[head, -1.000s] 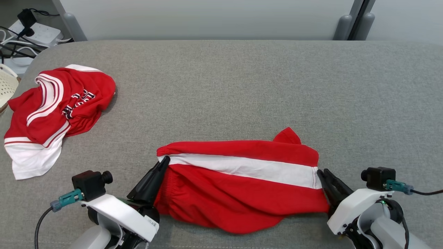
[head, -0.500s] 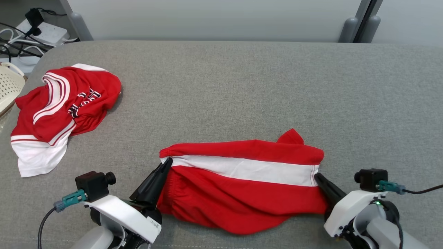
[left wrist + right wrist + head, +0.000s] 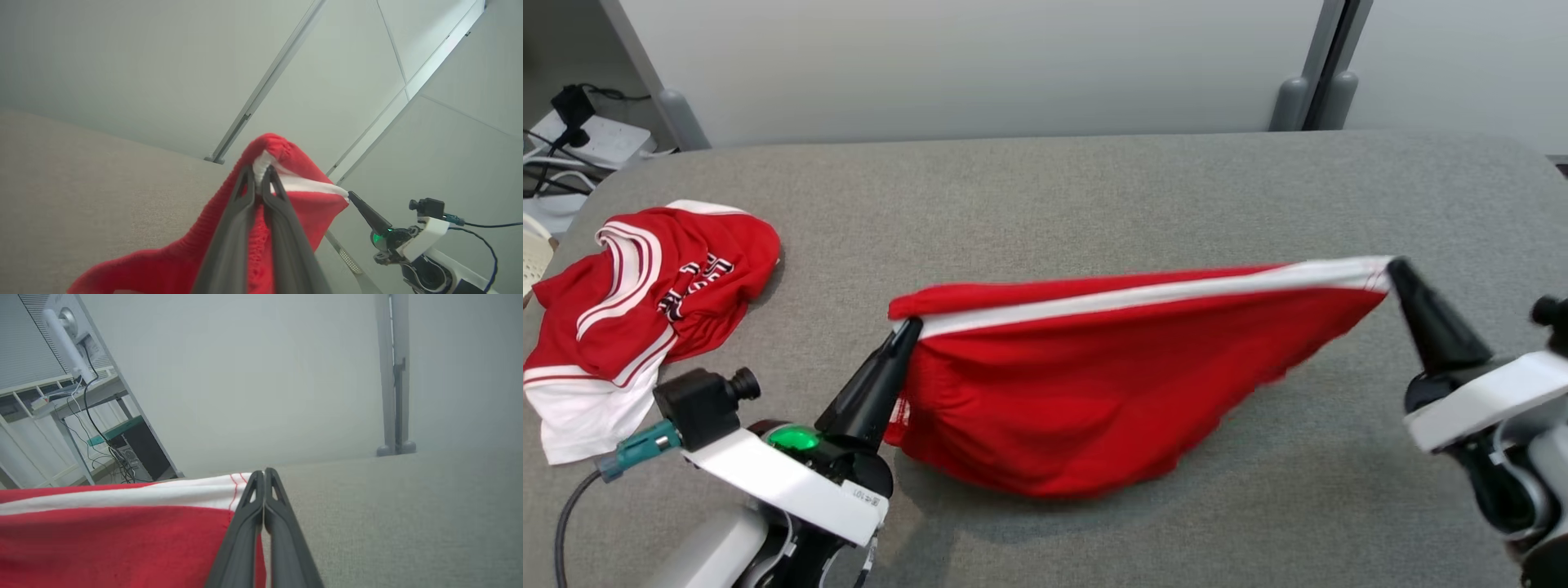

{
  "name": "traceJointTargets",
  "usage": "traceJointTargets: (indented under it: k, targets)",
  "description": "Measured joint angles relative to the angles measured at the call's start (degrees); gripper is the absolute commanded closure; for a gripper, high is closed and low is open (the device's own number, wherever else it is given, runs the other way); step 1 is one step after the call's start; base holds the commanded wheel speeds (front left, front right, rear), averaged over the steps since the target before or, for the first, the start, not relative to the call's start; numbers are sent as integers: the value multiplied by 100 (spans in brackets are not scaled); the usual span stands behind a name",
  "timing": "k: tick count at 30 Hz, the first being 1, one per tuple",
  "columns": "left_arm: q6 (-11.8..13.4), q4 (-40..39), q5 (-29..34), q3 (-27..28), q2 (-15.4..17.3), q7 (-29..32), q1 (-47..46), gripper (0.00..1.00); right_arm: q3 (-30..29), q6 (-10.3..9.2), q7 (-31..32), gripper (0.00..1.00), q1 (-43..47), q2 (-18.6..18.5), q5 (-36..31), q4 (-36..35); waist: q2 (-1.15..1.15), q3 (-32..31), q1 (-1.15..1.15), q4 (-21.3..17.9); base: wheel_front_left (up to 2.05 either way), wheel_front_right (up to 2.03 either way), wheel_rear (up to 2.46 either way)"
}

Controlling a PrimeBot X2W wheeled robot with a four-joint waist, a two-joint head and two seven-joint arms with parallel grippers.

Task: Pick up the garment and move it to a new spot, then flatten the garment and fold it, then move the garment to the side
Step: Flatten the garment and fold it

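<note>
Grey fabric worktop [image 3: 1094, 188], looks like the pick-and-move step: red garment [image 3: 1078, 392] hangs stretched at front centre, left gripper [image 3: 913, 328] jaws clamped on its waistband end, right gripper [image 3: 1396, 268] jaws clamped on its striped corner; next needs the right jaws opened and the garment lifted hanging from the left gripper alone.

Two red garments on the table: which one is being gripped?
The red shorts with the white stripe, stretched between the left tool and the right tool, each shut on one end. The lettered red jersey lies crumpled far to the left, untouched.
</note>
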Motion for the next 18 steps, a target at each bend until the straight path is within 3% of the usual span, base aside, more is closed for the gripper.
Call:
traceJointTargets:
  k: [7,13,16,18]
  targets:
    - [44,-1045,-580,320,288,311,-300,100,-1082,0,-4,100,228,-422,-49,-1549,0,-221,0,-167,0,0,0]
    - [612,-2439,-1751,826,363,795,-628,100,-2515,-2,335,100,548,-775,-75,-3103,0,-291,0,-340,0,0,0]
    - [859,-2792,-2131,1013,438,1028,-904,100,-3136,-2,652,100,569,-710,-225,-3667,0,-213,0,-380,0,0,0]
    - [946,-2691,-2131,1057,530,1133,-1096,100,-3199,-2,878,100,538,-505,-286,-3763,0,-137,0,-393,0,0,0]
